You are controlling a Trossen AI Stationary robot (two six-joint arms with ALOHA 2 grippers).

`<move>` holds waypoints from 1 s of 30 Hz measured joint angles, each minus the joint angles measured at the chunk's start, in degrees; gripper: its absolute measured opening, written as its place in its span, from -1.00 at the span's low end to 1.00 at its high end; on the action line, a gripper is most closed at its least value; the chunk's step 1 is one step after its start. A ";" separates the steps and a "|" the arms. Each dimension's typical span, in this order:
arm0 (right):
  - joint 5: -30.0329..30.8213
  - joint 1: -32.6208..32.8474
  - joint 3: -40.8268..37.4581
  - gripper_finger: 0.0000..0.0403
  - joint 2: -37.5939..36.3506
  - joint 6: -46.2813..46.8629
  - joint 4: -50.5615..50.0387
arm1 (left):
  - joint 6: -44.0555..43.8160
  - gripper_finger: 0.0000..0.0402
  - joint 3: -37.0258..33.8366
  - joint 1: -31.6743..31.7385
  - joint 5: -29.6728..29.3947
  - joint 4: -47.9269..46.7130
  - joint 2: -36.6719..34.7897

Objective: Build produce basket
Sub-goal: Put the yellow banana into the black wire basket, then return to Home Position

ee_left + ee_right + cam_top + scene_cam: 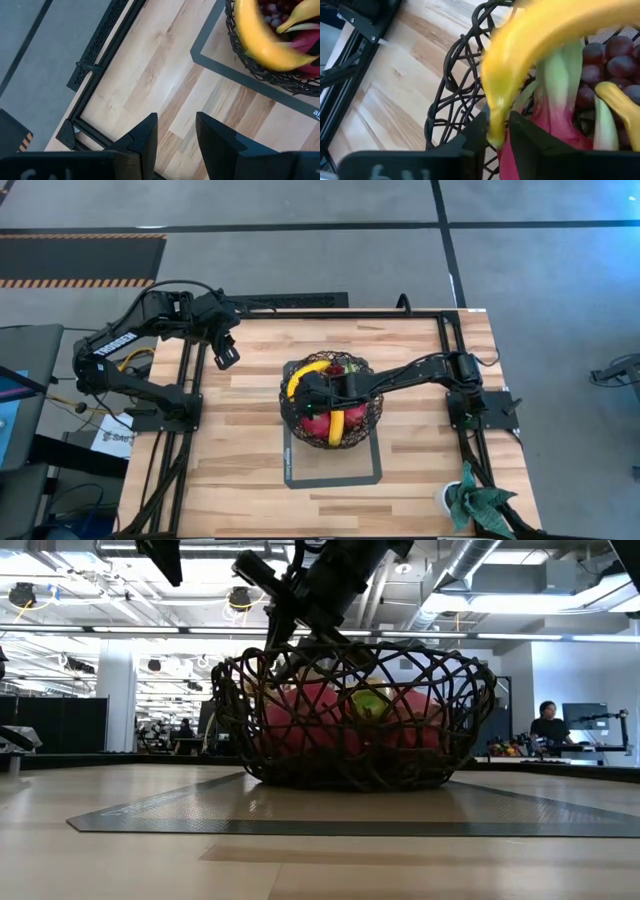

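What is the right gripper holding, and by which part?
The right gripper pinches a banana by its tip, over the basket. The left gripper holds nothing.

1. Table (260, 380): pale wood planks, smooth, low sheen.
2. Basket (455, 705): dark woven wire, matt.
3. Banana (535, 37) pinched in my right gripper (498, 131): smooth, waxy yellow skin.
4. Grapes (610, 57): dull dark-red skins.
5. Mat (150, 810): grey, fine textured, matt.
6. My left fingers (142, 137): matt black plastic.

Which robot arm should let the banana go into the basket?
The right. Its pincer is over the basket, shut on a banana. The left pincer hangs open and empty, away from the basket.
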 joint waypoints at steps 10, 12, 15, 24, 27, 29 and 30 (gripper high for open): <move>-2.44 0.03 0.92 -0.10 0.04 -2.21 -0.27 | 3.02 -0.39 0.00 -0.20 -0.04 -0.15 0.00; -3.49 0.03 3.11 -0.08 0.04 -5.64 -1.90 | 4.57 -0.40 -0.02 -0.88 -0.10 -0.27 0.00; -3.84 0.03 8.00 -0.18 0.04 -12.30 -7.72 | 5.54 -0.45 0.00 -2.66 -0.09 -0.23 -0.24; 14.84 -0.61 31.47 -0.93 -2.58 -28.29 -47.40 | 7.23 -0.96 -0.02 -10.64 -5.11 5.33 -7.28; 19.62 -0.85 38.61 -0.97 -5.17 -28.68 -57.67 | 6.54 -0.99 0.00 -10.64 -4.18 7.22 -11.52; 22.50 -0.75 41.12 -0.97 -8.76 -28.73 -61.70 | 4.90 -0.99 -0.02 -10.64 -4.01 7.04 -14.47; 23.87 -0.61 41.15 -0.97 -10.80 -29.27 -61.39 | 3.61 -1.00 0.00 -10.66 -4.00 6.91 -15.79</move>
